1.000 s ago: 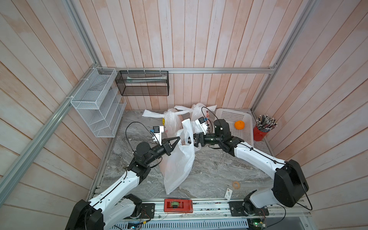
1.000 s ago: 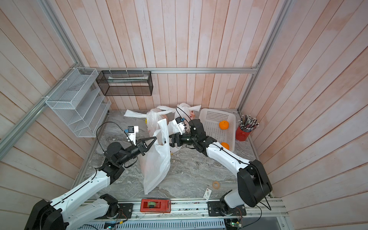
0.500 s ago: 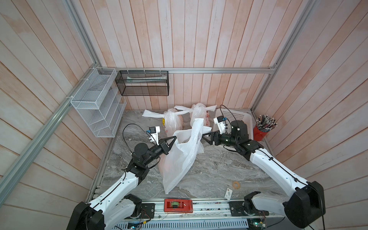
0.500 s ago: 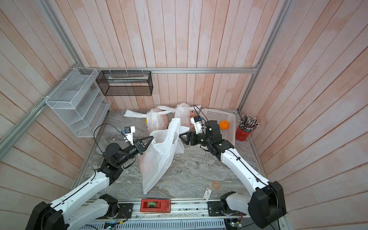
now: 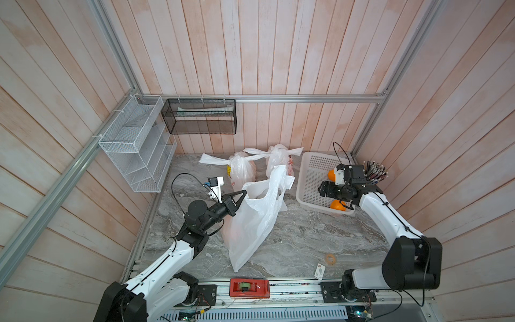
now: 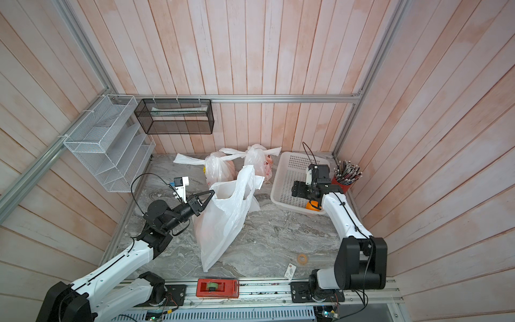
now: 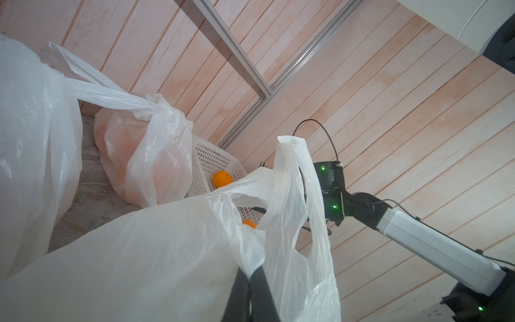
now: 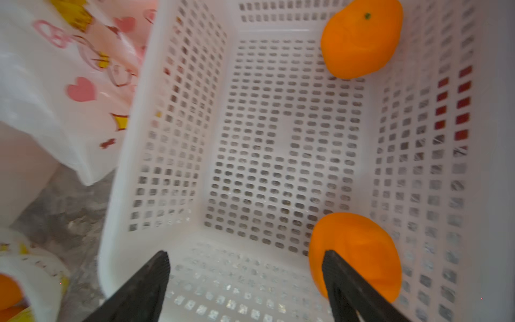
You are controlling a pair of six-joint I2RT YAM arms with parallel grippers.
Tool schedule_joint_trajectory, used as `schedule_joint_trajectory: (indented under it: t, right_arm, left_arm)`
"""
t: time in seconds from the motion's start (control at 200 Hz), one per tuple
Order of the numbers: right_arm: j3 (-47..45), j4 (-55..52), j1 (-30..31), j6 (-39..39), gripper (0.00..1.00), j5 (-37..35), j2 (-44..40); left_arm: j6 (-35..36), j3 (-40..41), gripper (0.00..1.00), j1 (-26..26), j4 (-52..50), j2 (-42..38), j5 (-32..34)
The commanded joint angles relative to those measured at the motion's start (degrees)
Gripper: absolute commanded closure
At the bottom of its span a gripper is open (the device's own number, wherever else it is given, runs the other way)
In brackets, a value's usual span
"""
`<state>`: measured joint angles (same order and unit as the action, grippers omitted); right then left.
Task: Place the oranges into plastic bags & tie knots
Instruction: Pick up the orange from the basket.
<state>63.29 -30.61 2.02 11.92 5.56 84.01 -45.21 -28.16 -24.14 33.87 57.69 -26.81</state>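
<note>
Here the left gripper [image 5: 243,193] is clamped on the rim of the thin translucent white plastic bag [image 5: 253,223], lifting its mouth for loading. The right gripper [image 8: 245,253], jaws wide and empty, moves above the white perforated basket [image 8: 181,139] just beside the nearer small glossy orange [image 8: 359,242], probably to grasp it.

Motion blur smears the right wrist view: the basket [image 8: 278,139] and the print on the tied bag [image 8: 69,69] beside it are soft, no lettering readable; the right hand [image 8: 246,253] is cut by the picture's edge, and one of its fingers [image 8: 342,284] covers part of the front orange [image 8: 362,239]; in a top view the right arm [image 5: 351,178] hides most of the back orange [image 5: 331,175]; in the left wrist view the open bag [image 7: 167,251] covers most of the basket, and the left hand [image 7: 250,274] runs off the edge; fruit inside the tied bag and the other tied bag [image 5: 241,172] shows only as a tint, uncountable; the card [image 5: 320,271] is too small to read.
</note>
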Motion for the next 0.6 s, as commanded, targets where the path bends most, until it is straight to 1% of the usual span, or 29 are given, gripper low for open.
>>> schedule_joint_trajectory:
  t: [0.0,0.115,0.275,0.425,0.52,0.595]
  right_arm:
    - [3.10,-8.50,-0.51,-2.90,0.11,-9.62,5.24]
    - [4.05,-10.72,-0.94,-2.95,0.11,-12.36,10.06]
    - [4.24,-11.52,-1.56,-2.52,0.09,-16.11,14.47]
    - [3.79,-10.33,-2.25,-3.31,0.09,-14.89,18.07]
    - [3.95,-10.28,-2.33,-3.65,0.13,-14.35,19.97]
    - [3.86,-9.96,-2.33,-3.92,0.18,-13.59,20.47]
  left_arm:
    - [1.35,0.21,1.00,0.23,0.42,0.05,-1.06]
    - [1.84,0.13,1.00,0.24,-0.09,-0.16,-0.97]
    - [2.55,-0.14,1.00,0.24,-0.91,-0.33,-1.19]
    - [2.72,-0.22,1.00,0.23,-0.91,-0.10,-1.48]
    - [2.77,-0.34,1.00,0.23,-0.95,0.15,-1.58]
    - [2.67,-0.56,1.00,0.26,-1.04,0.22,-1.76]
